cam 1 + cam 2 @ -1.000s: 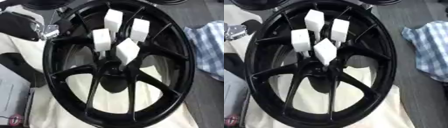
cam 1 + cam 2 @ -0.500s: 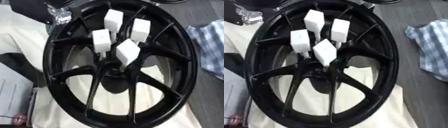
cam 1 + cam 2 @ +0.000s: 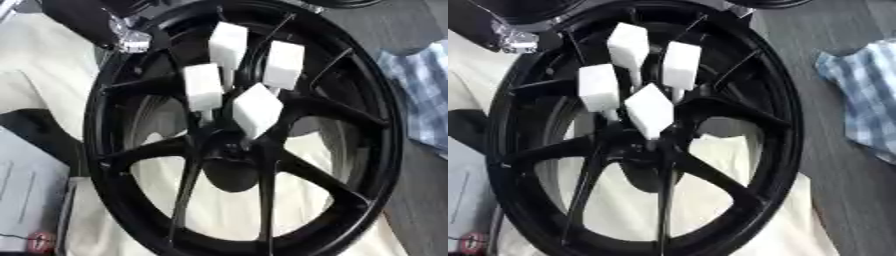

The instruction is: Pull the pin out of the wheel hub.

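Wheel [image 3: 359,100] on cloth [image 3: 219,220]; four pins [image 3: 256,110] in hub [image 3: 229,150]; checked fabric [image 3: 424,100] right.

Black wheel [image 3: 776,125] lying flat; four white blocks [image 3: 648,110] on pins stand clustered above its hub [image 3: 647,150]. Checked cloth [image 3: 868,110] lies right of the wheel.

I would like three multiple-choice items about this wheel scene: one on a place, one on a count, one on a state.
1. Where is the checked cloth?
A. right of the wheel
B. inside the hub
C. left of the wheel

2. How many white blocks stand at the hub?
A. two
B. four
C. six

3. How is the wheel lying?
A. cut in half
B. flat, face up
C. hanging from a hook

Answers: 1 A, it shows at the right edge; 2 B, four blocks cluster above the hub; 3 B, all spokes face the camera, on a pale sheet.
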